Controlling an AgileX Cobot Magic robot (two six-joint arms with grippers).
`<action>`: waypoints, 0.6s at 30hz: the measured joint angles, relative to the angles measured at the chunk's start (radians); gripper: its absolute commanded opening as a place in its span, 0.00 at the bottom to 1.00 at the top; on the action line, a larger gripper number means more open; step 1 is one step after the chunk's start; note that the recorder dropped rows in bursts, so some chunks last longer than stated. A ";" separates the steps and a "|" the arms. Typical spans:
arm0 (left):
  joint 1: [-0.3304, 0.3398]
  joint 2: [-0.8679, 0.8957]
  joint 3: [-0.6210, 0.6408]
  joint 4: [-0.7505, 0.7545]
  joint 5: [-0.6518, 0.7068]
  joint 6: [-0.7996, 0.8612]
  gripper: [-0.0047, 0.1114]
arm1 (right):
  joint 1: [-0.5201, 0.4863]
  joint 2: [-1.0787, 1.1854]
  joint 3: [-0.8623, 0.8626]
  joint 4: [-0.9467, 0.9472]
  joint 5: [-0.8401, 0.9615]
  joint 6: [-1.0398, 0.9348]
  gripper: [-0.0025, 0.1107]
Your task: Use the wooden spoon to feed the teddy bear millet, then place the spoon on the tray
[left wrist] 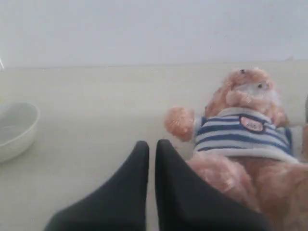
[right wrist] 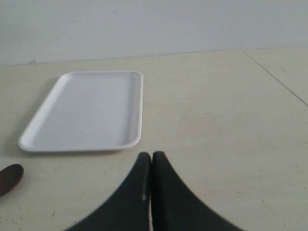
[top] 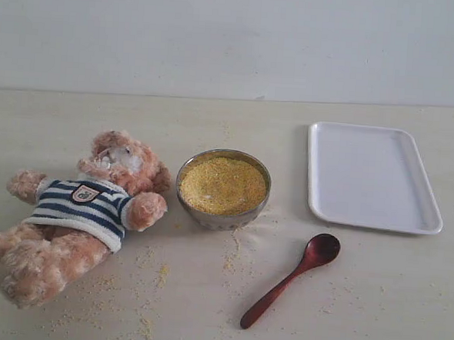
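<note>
Spoon (top: 280, 291) on table (top: 381, 303); bear (top: 82, 207) lies beside millet (top: 223, 185).

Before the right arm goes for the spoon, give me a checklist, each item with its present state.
1. wooden spoon lies free on the table, nothing on it: ok.
2. right gripper ready to grasp: not ok, its jaws are shut and must open first.
3. left gripper out of the way: ok, shut and holding nothing, beside the teddy bear.
4. millet ready to scoop: ok, heaped in the upright metal bowl.
5. Bear's muzzle reachable: ok, it lies on its back, face up.
6. tray free for the spoon: ok, nothing lies on it.
</note>
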 measured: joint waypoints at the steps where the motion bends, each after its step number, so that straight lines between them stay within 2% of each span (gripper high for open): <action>1: 0.000 0.000 0.000 -0.040 -0.003 -0.002 0.08 | 0.000 0.000 0.000 0.000 0.000 0.000 0.02; 8: 0.000 0.000 0.000 -0.584 -0.117 -0.013 0.08 | 0.000 0.000 0.000 0.000 0.000 0.000 0.02; 9: 0.000 0.000 0.000 -0.624 -0.127 -0.013 0.08 | 0.000 0.000 0.000 0.000 0.000 0.000 0.02; 15: 0.000 0.000 0.000 -0.673 -0.182 -0.013 0.08 | 0.000 0.000 0.000 0.000 0.000 0.000 0.02; 18: 0.000 0.000 0.000 -0.673 -0.344 -0.013 0.08 | 0.000 0.000 0.000 0.000 0.000 0.000 0.02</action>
